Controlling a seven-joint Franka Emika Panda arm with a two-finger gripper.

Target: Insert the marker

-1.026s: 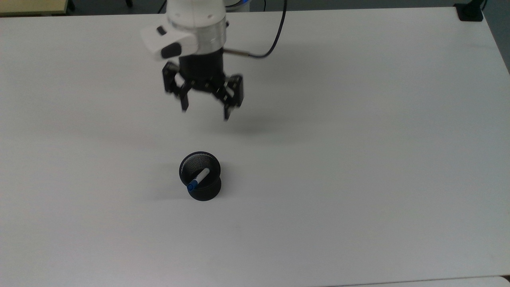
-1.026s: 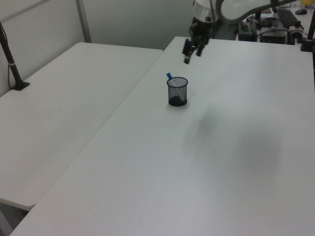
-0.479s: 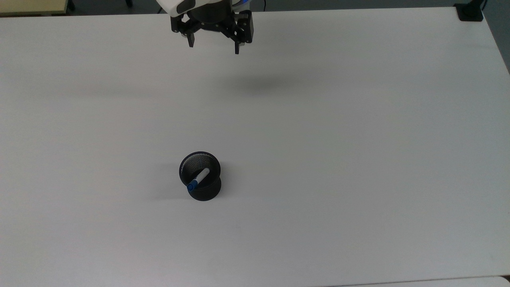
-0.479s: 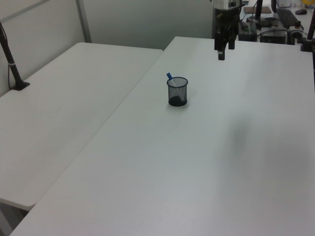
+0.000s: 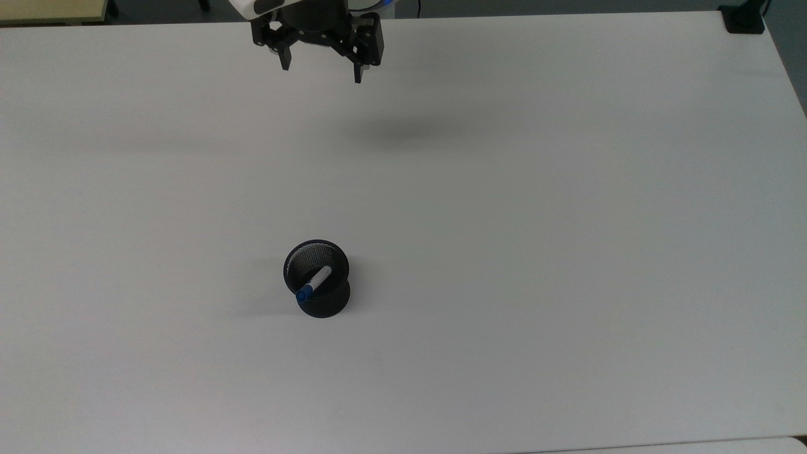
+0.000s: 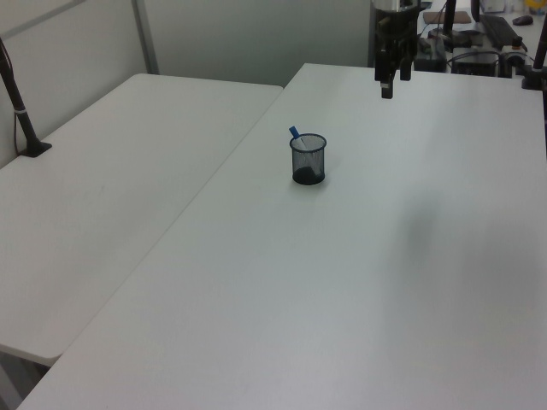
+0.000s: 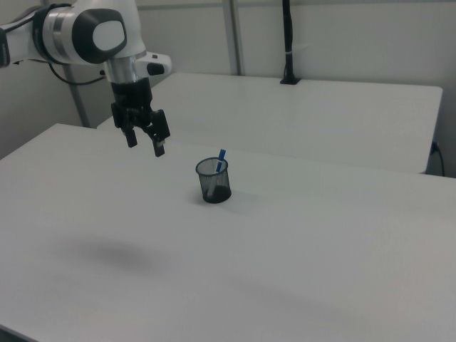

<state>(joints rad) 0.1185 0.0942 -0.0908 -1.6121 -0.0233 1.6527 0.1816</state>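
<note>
We see the marker (image 5: 314,284) standing tilted inside the black mesh pen cup (image 5: 320,299), its blue cap leaning on the rim and poking out above it; no writing on its barrel can be read. The cup sits upright on the white desk (image 5: 567,252). Well apart from it, above the desk's far edge in the top view, our end effector (image 5: 320,72) hangs with its fingers spread apart, holding nothing.

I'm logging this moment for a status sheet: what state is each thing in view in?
marker: standing tilted inside the cup, blue cap up, leaning on the rim.
mesh cup: upright on the table, holding the marker.
gripper: jaws open, empty, raised above the table, well away from the cup.
</note>
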